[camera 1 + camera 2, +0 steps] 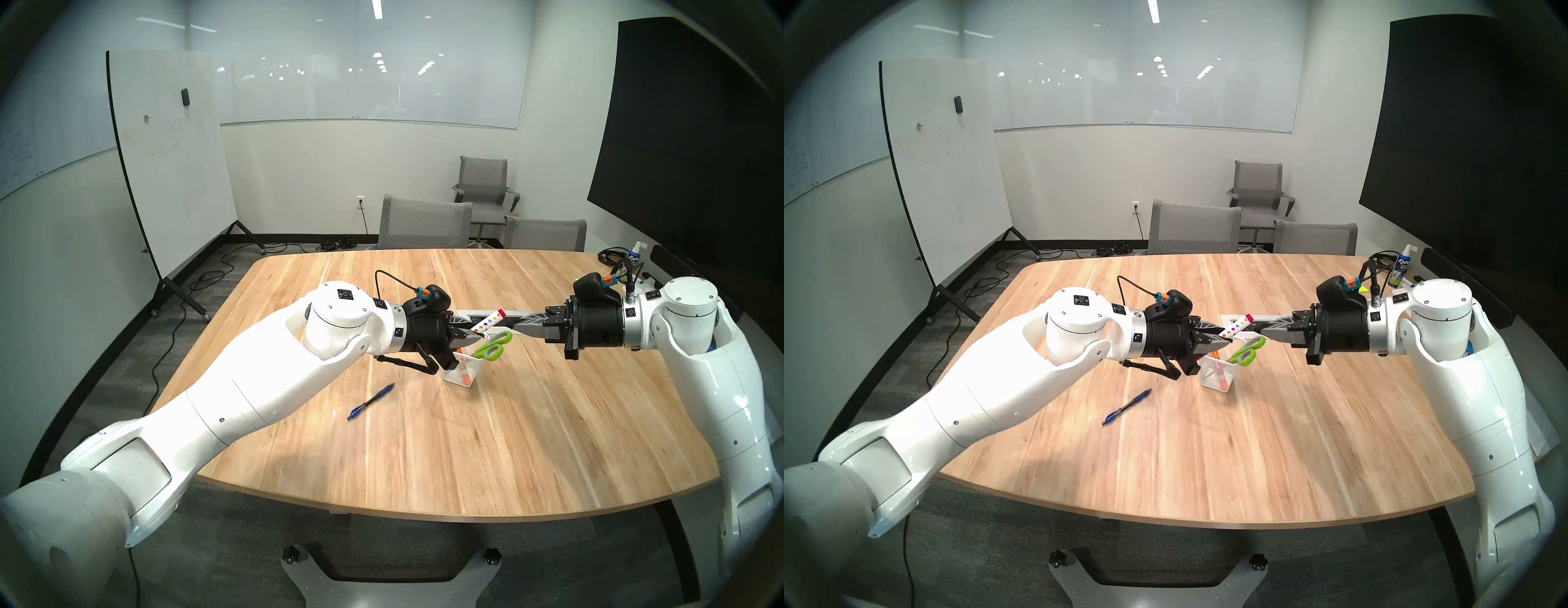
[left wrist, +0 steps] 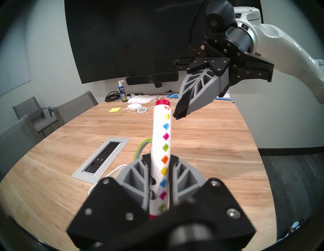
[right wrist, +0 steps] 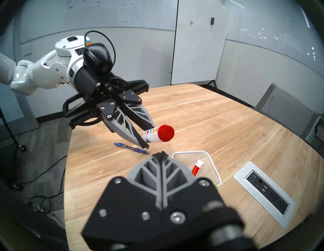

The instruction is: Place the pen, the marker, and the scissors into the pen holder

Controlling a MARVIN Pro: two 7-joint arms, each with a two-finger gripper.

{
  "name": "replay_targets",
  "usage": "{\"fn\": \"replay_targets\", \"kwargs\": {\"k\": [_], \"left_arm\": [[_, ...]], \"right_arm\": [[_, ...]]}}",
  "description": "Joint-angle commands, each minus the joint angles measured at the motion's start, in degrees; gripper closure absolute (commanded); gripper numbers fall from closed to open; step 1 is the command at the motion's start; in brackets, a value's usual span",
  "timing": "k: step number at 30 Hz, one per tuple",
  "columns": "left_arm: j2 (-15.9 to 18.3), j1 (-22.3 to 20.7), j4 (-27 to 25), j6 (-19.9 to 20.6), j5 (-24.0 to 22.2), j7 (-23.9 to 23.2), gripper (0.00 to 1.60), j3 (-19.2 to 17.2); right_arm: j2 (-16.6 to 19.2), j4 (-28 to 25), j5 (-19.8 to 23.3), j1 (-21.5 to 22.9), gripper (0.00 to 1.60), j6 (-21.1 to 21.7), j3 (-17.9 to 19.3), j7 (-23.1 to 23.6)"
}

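Marker (image 1: 488, 323) clamped in left hand (image 1: 466, 335), red end toward right hand (image 1: 513, 332) (closed, empty).

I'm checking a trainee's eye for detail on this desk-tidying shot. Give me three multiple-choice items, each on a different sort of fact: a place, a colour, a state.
1. Where is the pen?
A. In the holder
B. Flat on the table
C. In the right gripper

2. What colour are the scissors' handles?
A. Lime green
B. Red
C. Blue

3. What is the left gripper doing?
A. Open, empty
B. Shut, empty
C. Shut on the marker

Answers:
1 B: the pen lies on the table, short of the holder.
2 A: the scissors stand in the holder with green loops up.
3 C: in the left wrist view the marker sits clamped between the jaws; the right gripper is shut and empty.
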Motion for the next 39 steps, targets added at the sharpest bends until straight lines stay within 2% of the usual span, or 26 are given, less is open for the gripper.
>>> {"fn": "replay_targets", "kwargs": {"k": [1, 15, 39], "left_arm": [[-1.07, -1.41, -0.45, -0.4, 0.05, -0.23, 1.6, -0.35], [-1.54, -2.07, -1.45, 0.25, 0.2, -0.5, 1.6, -0.13], [-3.83, -3.05, 2.01, -0.11, 0.26, -1.55, 1.6, 2.07]], "right_arm": [[-0.57, -0.54, -0.05, 0.5, 1.6, -0.26, 0.21, -0.59], [-1.06, -0.05, -0.41, 1.0, 1.6, -0.53, -0.26, -0.73], [-1.47, -0.11, -0.35, 1.38, 1.6, -0.68, 0.15, -0.08]]}}
